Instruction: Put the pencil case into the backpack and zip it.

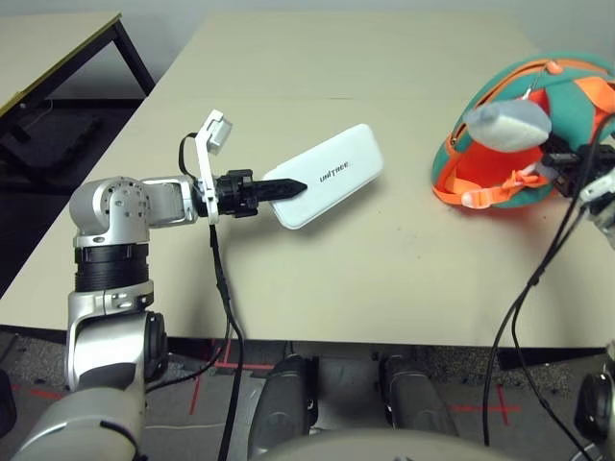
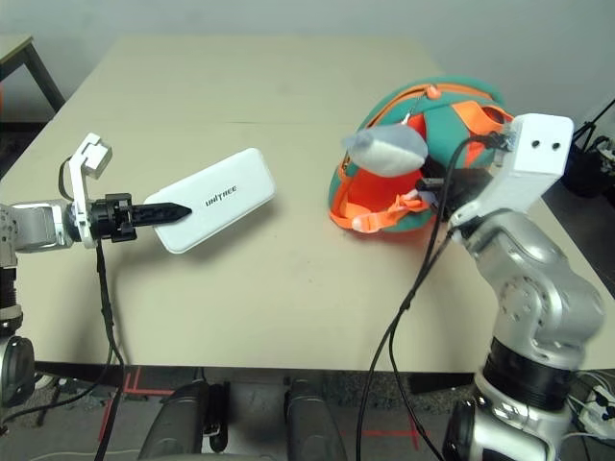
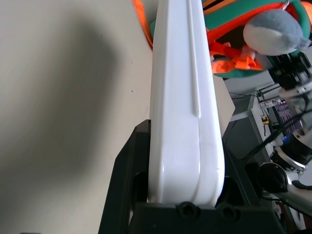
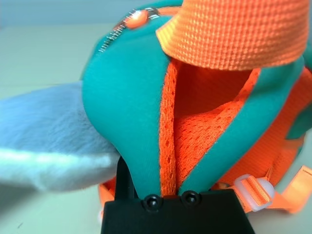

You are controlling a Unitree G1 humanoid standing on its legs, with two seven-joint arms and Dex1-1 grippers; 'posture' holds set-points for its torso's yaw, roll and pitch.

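The white pencil case (image 1: 332, 171) with black lettering lies slanted over the table's left half, and my left gripper (image 1: 288, 187) is shut on its near end. The left wrist view shows the pencil case (image 3: 180, 112) edge-on between the two black fingers (image 3: 124, 170). At the right, the teal and orange backpack (image 2: 452, 101) lies with its orange back panel facing me. A grey-white plush fish (image 2: 389, 146) hangs in front of it. My right gripper (image 2: 434, 189) is at the backpack's strap side, shut on the teal shoulder straps with orange lining (image 4: 146, 122).
The beige table (image 1: 317, 279) has bare surface between the case and the backpack. Its front edge runs close to my body. A second table (image 1: 53, 48) stands beyond a dark gap at the far left. A black cable (image 2: 408, 298) hangs from my right arm over the front edge.
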